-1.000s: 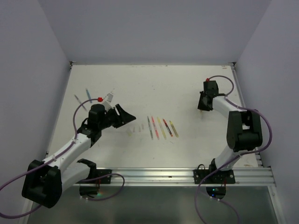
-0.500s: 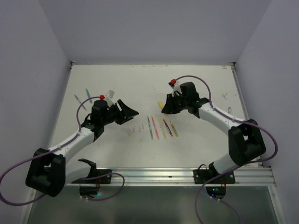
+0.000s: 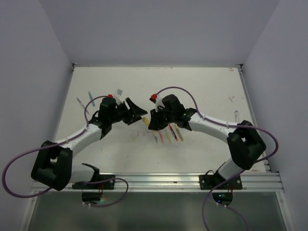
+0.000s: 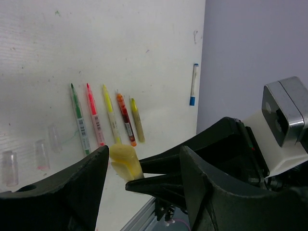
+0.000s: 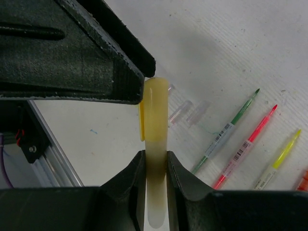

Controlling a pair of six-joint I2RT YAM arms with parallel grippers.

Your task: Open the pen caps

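White, scuffed tabletop (image 3: pixel 202 91) boxed in by pale lavender walls. Both arms stretched in toward the middle, almost tip to tip.

Right fingers (image 5: pixel 126 185) pinched narrow on the pale barrel of a yellow pen (image 5: pixel 156 192), held up off the tabletop. Yellow cap (image 5: pixel 156 108) seated on the barrel's end, clip to one side, pointing at the left arm. Left fingers (image 4: pixel 67 187) spread wide, one on each side of that cap in the left wrist view. In the right wrist view, one of them hard up beside the cap; touching or not, impossible to tell.

Flat on the tabletop under the two arms, a row of loose pens (image 4: pixel 95 118): green, pink, yellow, orange-red, olive, side by side, coloured tips bare. Just beside the green one, three clear caps (image 4: pixel 42 154), lying apart from one another. Well off alone near the right wall, a white pen (image 4: pixel 194 79) with a blue cap (image 4: pixel 192 100) on its end.
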